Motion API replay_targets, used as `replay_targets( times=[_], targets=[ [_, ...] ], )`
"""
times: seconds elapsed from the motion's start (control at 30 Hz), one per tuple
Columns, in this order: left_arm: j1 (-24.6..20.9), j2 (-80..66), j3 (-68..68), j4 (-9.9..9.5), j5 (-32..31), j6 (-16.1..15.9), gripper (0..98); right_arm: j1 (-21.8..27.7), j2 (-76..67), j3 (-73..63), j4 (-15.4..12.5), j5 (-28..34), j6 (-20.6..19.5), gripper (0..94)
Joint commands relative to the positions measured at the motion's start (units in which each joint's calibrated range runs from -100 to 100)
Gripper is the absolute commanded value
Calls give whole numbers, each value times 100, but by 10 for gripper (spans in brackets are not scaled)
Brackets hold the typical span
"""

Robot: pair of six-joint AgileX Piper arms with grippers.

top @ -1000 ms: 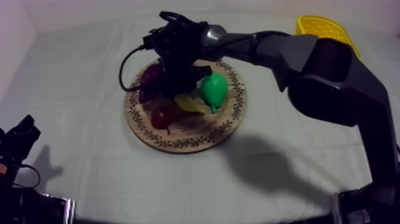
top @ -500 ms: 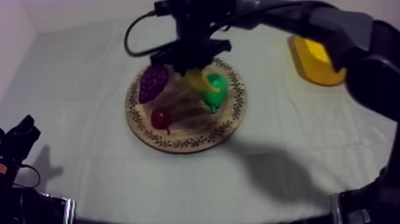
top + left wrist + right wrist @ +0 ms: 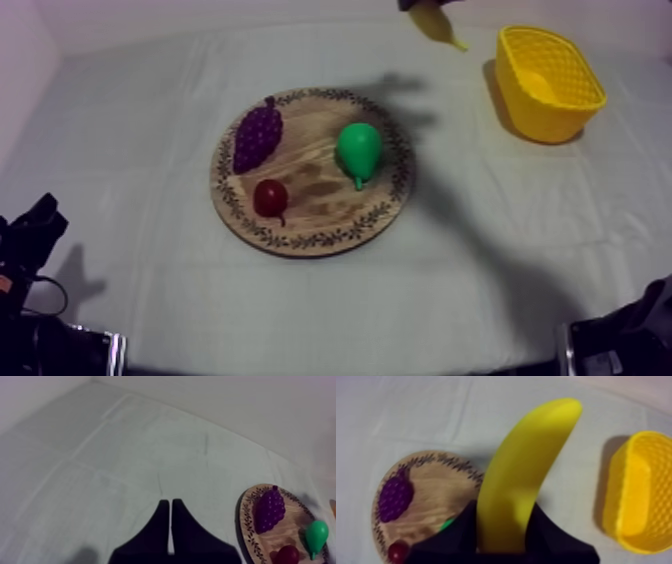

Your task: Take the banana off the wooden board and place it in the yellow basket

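banana (image 3: 528, 471) is pinched in right claw (image 3: 503, 536), aloft between board (image 3: 310, 195) and basket (image 3: 545, 112). grip seemingly at one end; a drop short of basket is risked. left claw (image 3: 171, 526) pressed together.

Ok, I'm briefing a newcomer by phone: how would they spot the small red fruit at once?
Find the round wooden board mid-table. The small red fruit lies near its front rim, in front of the purple grapes, left of the green pear. It is the smallest there, round and red.
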State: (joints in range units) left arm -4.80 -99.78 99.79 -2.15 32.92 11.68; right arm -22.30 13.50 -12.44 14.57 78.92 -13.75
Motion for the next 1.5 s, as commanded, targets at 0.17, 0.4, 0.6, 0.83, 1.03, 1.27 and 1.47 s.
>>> replay_targets(
  times=[0.17, 0.4, 0.6, 0.83, 1.03, 1.27, 1.47],
  targets=[
    [-1, -5, -1, -3, -1, 2, 1, 1093, -404, 399, -29, -861, 547, 155],
    [-1, -5, -1, -3, -1, 2, 1, 1719, -356, 645, -11, -1341, 892, 153],
    [-1, -5, -1, -3, -1, 1, 1, 2058, -210, 1172, 82, -1914, 1020, 152],
    [-1, -5, -1, -3, -1, 2, 1, 2232, 328, 1505, 158, -2060, 962, 140],
    [-1, -5, -1, -3, -1, 2, 1, 2317, 905, 1557, 185, -2242, 945, 310],
    [-1, -5, -1, -3, -1, 2, 1, 2397, 1177, 1482, 49, -2329, 1248, 682],
    [-1, -5, -1, -3, -1, 2, 1, 2506, 91, 2171, -225, -2967, 1382, 476]
  ],
)
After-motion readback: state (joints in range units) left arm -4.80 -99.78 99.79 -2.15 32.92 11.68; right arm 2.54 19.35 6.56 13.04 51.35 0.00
